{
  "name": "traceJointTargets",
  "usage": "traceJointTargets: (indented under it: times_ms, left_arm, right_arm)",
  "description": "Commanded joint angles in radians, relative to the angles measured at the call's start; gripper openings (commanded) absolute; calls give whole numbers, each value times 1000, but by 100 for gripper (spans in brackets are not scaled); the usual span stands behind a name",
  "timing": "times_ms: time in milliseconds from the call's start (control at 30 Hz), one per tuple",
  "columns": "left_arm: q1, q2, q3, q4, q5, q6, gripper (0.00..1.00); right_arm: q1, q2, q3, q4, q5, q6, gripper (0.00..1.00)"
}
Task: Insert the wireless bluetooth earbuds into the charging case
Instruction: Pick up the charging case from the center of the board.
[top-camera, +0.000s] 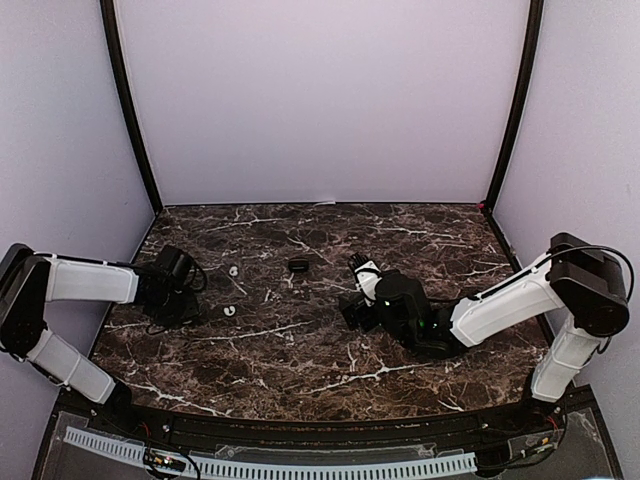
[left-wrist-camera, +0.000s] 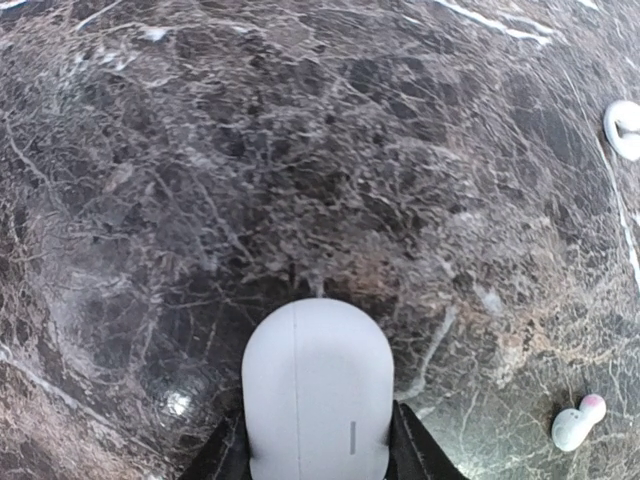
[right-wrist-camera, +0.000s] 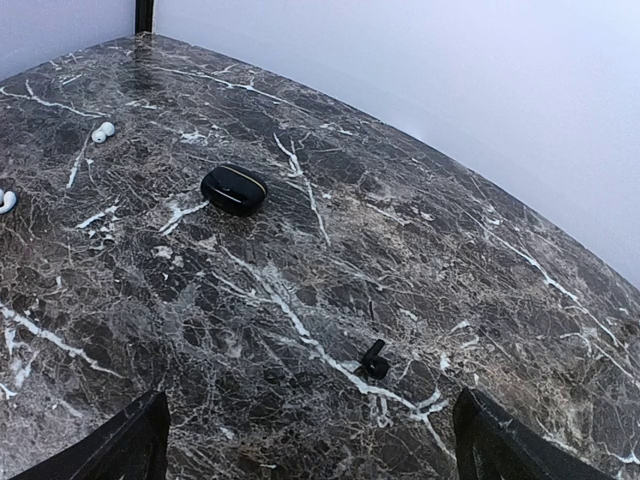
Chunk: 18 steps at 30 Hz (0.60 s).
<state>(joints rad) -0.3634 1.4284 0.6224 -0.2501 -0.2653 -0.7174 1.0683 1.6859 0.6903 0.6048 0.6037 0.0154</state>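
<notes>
Left wrist view: left pincer (left-wrist-camera: 316, 445) is clamped on the white charging case (left-wrist-camera: 315, 380), with its black fingers (left-wrist-camera: 222, 455) tight against both flanks. The case's rounded end points away from the camera. Can't tell if the case is touching the tabletop (left-wrist-camera: 300, 150) or sitting just above it.

Reference point is the black charging case (top-camera: 299, 265), mid-tabletop, lid looks closed.
- white earbud (top-camera: 232, 270): left of the black charging case, roughly level with it, lying loose.
- second white earbud (top-camera: 229, 310): left of the black charging case, nearer the arm bases, lying loose and apart from the first.
- left pincer and white charging case: further left of the black charging case, past both white buds and near them.
- right pincer (top-camera: 352, 287): right of the black charging case and a bit nearer the bases. Jaws are wide apart and hold nothing.
- black earbud (right-wrist-camera: 373, 362): on the tabletop between the black charging case and the right pincer, touching neither.
</notes>
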Motion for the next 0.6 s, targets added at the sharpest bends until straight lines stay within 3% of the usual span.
traceJointTargets:
  times_ms: [0,333,567]
  left_arm:
    - [-3,-30,50,-71,40,44,29]
    - [-178,-174,126,-40,47,111,35]
    - [-350,-174,98,199,212,277,37]
  right_arm:
    - [12,3,18,38,1,1,98]
    - [10,-6,16,36,-94,25,98]
    - [-25,-54,-19,50,-224,94,98]
